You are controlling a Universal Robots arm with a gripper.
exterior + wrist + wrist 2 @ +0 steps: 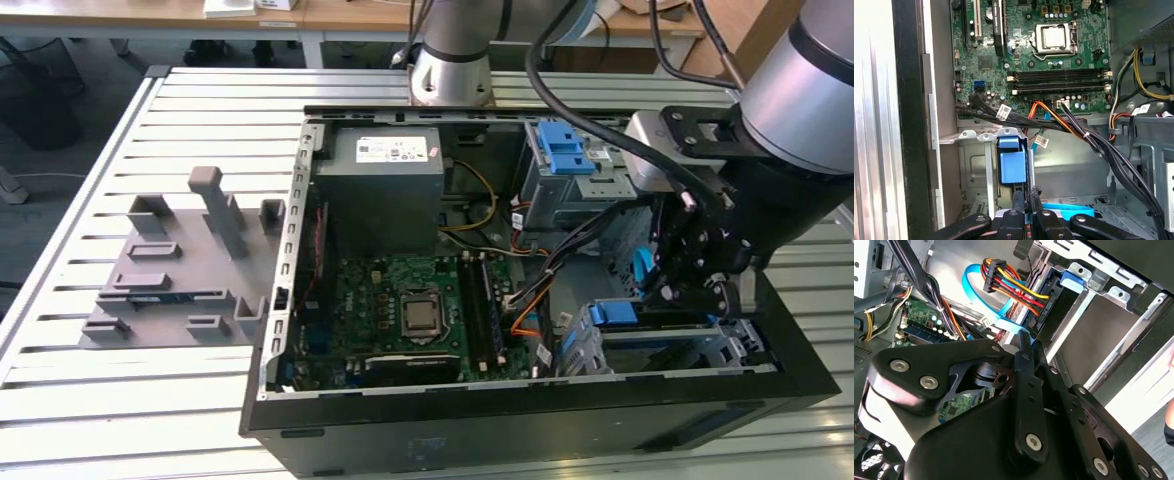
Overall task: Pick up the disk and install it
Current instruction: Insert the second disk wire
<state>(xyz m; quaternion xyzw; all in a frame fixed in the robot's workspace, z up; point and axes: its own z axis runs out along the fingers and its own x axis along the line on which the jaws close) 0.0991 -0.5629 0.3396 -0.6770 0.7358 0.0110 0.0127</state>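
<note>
My gripper (671,285) hangs inside the open computer case (287,300), at the exterior view's right, just above the metal drive cage (731,345). In both wrist views its fingers (1019,200) stand pressed close together. They pinch a thin light-blue flat cable (1069,206), which looks like a data cable. The disk's silver body is hidden behind the gripper. A blue latch (1013,167) sits on the cage directly beyond the fingertips (1024,347).
Black and orange cables (1089,140) cross between the motherboard (1054,50) and the cage. A grey power-supply box (387,175) and a blue-topped upper bay (567,150) fill the case's far side. A grey fixture (174,260) lies on the slatted table at the exterior view's left.
</note>
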